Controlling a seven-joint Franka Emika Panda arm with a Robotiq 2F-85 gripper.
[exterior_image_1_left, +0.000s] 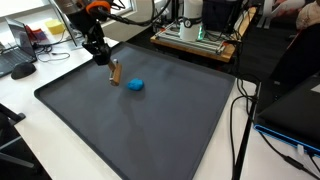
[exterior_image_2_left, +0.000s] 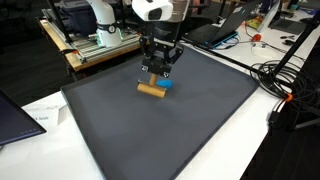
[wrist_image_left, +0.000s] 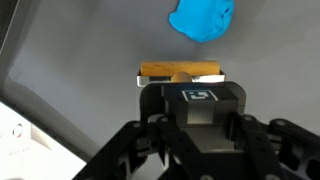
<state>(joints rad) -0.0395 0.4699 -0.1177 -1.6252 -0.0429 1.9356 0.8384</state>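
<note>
The gripper (wrist_image_left: 180, 78) is clenched on a wooden roller (wrist_image_left: 160, 70), which is held above the dark mat (exterior_image_2_left: 180, 130). Just beyond the roller lies a blue lump (wrist_image_left: 202, 20), apart from it.

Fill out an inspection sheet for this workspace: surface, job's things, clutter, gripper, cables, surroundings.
Surface: dark grey mat on a white table.
Job's things: wooden roller held above the mat; blue lump beside it, apart from it in the wrist view.
Clutter: nothing seen on the mat.
Grippers: gripper above the roller, fingers shut on the wooden roller as the wrist view shows it.
Cables: black cables run along the table edge beside the mat, off the mat.
Surroundings: laptop and keyboard near the mat; equipment rack behind it.
</note>
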